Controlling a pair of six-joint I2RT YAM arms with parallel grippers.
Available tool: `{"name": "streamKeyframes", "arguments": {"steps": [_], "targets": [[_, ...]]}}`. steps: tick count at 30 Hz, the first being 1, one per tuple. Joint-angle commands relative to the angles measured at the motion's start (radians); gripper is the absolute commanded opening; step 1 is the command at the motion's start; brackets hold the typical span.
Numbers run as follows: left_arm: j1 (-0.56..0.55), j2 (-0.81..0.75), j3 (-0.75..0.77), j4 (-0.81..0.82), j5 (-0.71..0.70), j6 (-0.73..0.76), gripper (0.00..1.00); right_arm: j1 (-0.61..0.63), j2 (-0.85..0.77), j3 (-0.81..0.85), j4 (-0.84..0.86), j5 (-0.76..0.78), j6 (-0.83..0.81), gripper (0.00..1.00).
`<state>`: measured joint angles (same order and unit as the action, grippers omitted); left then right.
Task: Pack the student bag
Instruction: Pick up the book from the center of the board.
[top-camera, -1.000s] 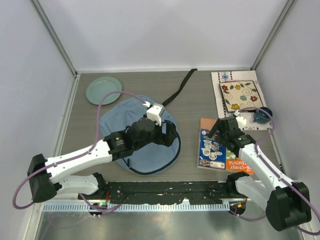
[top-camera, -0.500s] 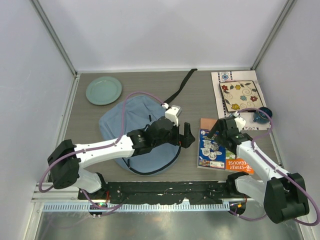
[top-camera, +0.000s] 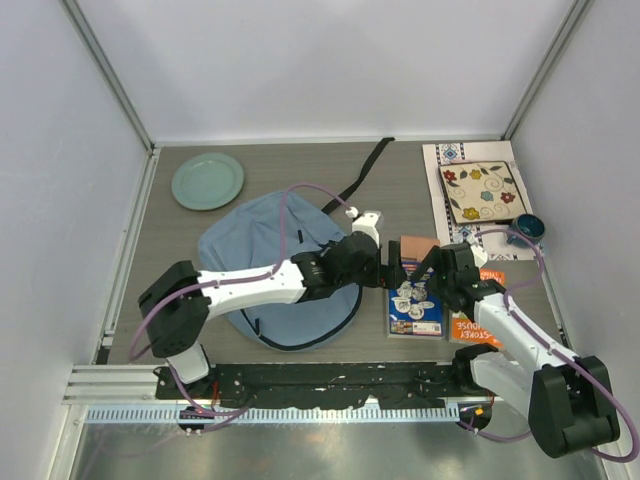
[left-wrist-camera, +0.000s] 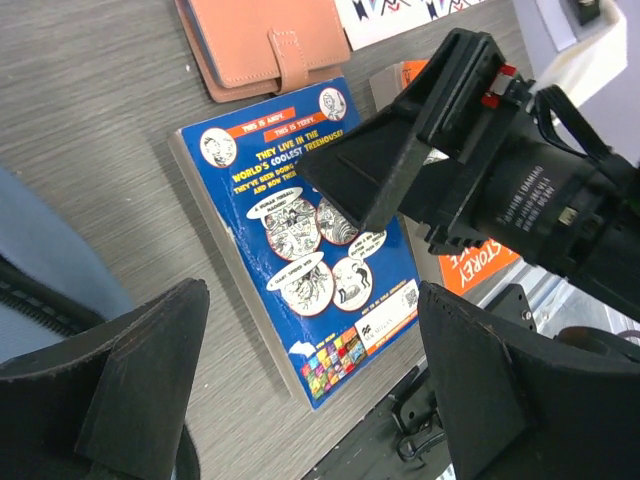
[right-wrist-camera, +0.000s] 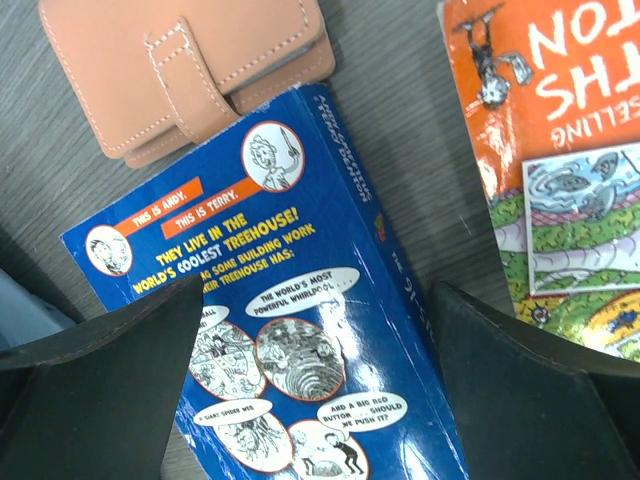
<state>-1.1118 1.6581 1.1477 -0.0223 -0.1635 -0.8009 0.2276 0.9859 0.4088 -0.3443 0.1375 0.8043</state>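
Note:
The student bag (top-camera: 262, 272), a light blue-grey soft backpack, lies flat left of centre, and a corner of it shows as bag fabric (left-wrist-camera: 45, 265) in the left wrist view. A blue paperback (top-camera: 414, 306) lies on the table right of it, with an orange book (top-camera: 478, 326) beside it and a tan wallet (top-camera: 413, 245) just behind. My left gripper (top-camera: 396, 268) hangs open above the paperback (left-wrist-camera: 305, 235). My right gripper (top-camera: 438, 274) is also open, one finger over the blue paperback's cover and the other at its spine edge, nothing gripped.
A green plate (top-camera: 207, 180) sits at the back left. At the back right a floral patterned book (top-camera: 481, 191) rests on a white mat, with a blue cup (top-camera: 525, 230) near it. The bag's black strap (top-camera: 360, 176) trails toward the back wall.
My left arm has swung right, from over the bag to above the blue paperback. The paperback has slid left, baring more of the orange book. My right gripper shifted slightly left.

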Motion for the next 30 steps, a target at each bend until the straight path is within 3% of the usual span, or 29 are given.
{"name": "streamKeyframes", "arguments": {"steps": [1,10,20,30], "targets": [[-0.013,0.072,0.086,-0.064,0.027,-0.079,0.87,0.001,-0.032,-0.002,-0.074,0.007,0.045,1.00],[-0.017,0.187,0.083,-0.097,0.036,-0.215,0.79,-0.004,-0.027,0.001,-0.076,-0.027,0.050,1.00],[-0.022,0.298,0.069,0.042,0.220,-0.250,0.72,-0.004,-0.039,-0.024,-0.041,-0.099,0.039,0.83],[-0.022,0.319,0.081,0.091,0.240,-0.261,0.56,-0.002,-0.095,-0.024,-0.036,-0.176,0.032,0.71]]}}
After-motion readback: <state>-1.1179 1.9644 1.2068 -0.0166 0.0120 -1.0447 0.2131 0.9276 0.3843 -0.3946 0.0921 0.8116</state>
